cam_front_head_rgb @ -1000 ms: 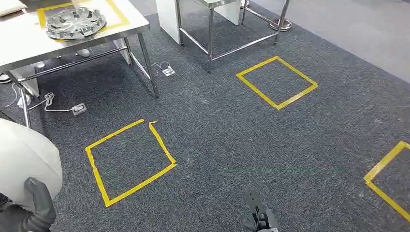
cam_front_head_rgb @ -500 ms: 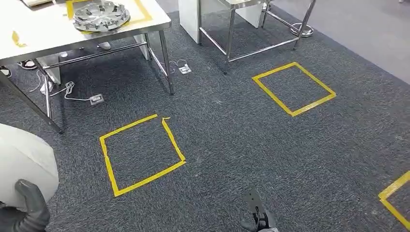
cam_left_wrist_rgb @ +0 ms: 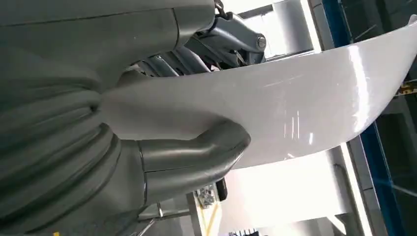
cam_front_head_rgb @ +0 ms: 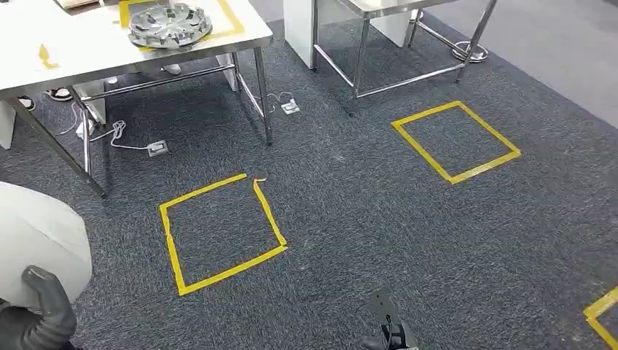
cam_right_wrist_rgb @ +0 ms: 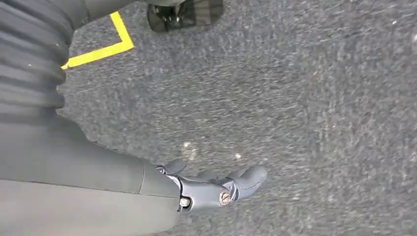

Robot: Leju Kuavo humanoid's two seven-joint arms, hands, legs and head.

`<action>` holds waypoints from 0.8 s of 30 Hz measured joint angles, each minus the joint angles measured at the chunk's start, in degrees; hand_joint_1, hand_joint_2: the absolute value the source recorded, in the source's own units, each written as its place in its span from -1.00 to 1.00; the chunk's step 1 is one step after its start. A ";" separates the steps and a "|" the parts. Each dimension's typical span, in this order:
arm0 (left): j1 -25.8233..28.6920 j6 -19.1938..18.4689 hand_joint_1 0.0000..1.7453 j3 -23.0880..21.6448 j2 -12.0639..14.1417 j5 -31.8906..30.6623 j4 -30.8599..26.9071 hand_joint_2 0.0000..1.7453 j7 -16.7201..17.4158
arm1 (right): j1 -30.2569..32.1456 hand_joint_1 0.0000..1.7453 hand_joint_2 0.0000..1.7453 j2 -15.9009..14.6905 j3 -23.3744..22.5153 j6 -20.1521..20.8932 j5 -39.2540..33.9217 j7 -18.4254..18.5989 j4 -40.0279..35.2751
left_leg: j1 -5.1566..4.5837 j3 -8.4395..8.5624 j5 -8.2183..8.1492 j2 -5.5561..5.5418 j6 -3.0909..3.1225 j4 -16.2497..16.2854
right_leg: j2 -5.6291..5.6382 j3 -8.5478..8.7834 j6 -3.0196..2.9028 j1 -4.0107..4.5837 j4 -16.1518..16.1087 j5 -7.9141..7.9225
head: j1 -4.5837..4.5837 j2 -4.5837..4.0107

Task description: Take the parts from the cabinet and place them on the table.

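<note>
The left hand point(cam_left_wrist_rgb: 147, 147) grips a white curved part point(cam_left_wrist_rgb: 295, 103), thumb and fingers clamped on its edge. The right hand point(cam_right_wrist_rgb: 216, 189) hangs over the carpet, fingers seemingly apart, holding nothing. A silver wheel-cover part point(cam_front_head_rgb: 169, 23) lies on the white bench point(cam_front_head_rgb: 80, 51).

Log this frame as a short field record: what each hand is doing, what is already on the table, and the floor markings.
left hand: left hand grips a white curved part, thumb pressed on its face
right hand: right hand hangs over the carpet, holding nothing; fingers look partly curled
table: white table at upper left, carrying a silver wheel-cover part inside a yellow tape outline
floor marks: near yellow tape square, far yellow tape square
task state: white part not yet on the table
</note>
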 joint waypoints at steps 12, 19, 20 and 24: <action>-0.27 -0.15 1.00 -0.04 -0.04 0.11 -0.07 1.00 0.04 | 0.16 -1.00 1.00 0.00 0.00 0.81 -0.04 0.06 -0.02 | -0.04 -12.00 -0.26 0.86 -1.14 15.38 | -0.01 6.09 -4.24 0.52 -0.32 -4.63 | -0.52 0.00; -0.38 -0.17 1.00 0.02 -0.07 0.09 -0.51 1.00 0.02 | -0.04 -1.00 1.00 0.04 0.00 1.13 -0.04 0.74 -0.02 | -1.54 -5.70 4.94 0.84 1.38 0.44 | -0.38 11.23 -2.00 0.61 -2.09 -6.92 | -1.07 0.00; -0.38 -0.17 1.00 0.05 -0.07 0.09 -0.55 1.00 0.00 | -0.14 -1.00 1.00 0.04 0.00 1.16 -0.04 0.76 -0.02 | -1.37 -4.84 4.75 0.61 1.66 -0.05 | -0.40 11.10 -1.74 0.61 -1.46 -6.37 | -1.05 0.00; -0.16 -0.28 1.00 0.09 -0.13 0.09 -0.66 1.00 -0.04 | -0.40 -1.00 1.00 0.04 -0.02 1.38 0.11 0.74 -0.02 | -0.91 -0.91 2.91 0.45 2.30 -1.94 | -0.19 1.17 -1.02 0.52 12.26 -6.24 | -0.59 0.00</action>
